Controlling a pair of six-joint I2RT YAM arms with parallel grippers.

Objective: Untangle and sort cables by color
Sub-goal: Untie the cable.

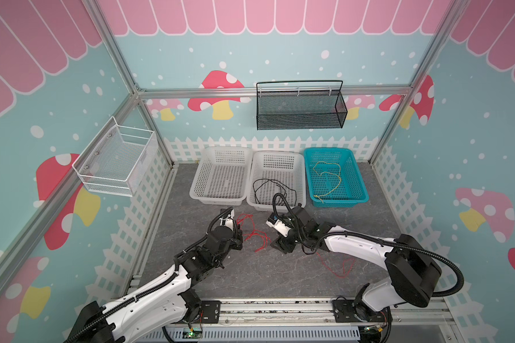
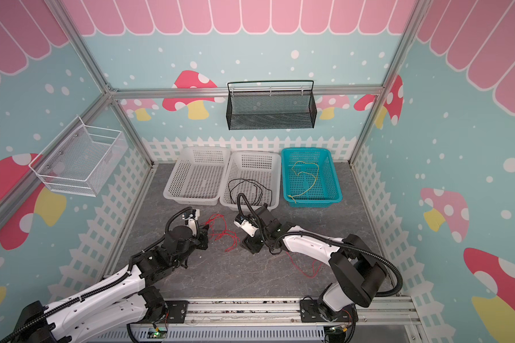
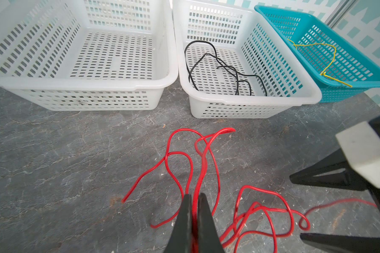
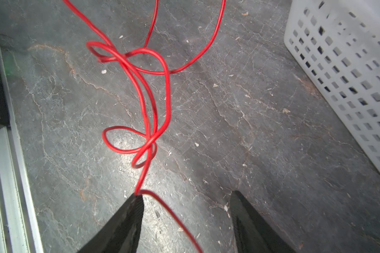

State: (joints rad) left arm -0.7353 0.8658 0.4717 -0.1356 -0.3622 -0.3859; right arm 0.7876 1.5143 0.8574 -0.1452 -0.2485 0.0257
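Note:
A tangled red cable lies in loops on the grey tabletop between the two arms. My left gripper is shut on a strand of the red cable. My right gripper stands open just right of the tangle. A red strand crosses the tip of one finger and runs loose between the jaws. A black cable lies in the middle white basket. A yellow cable lies in the teal basket.
The left white basket holds nothing. More red cable trails under the right arm. A black mesh basket hangs on the back wall, a white wire basket on the left wall. A metal rail runs along the front.

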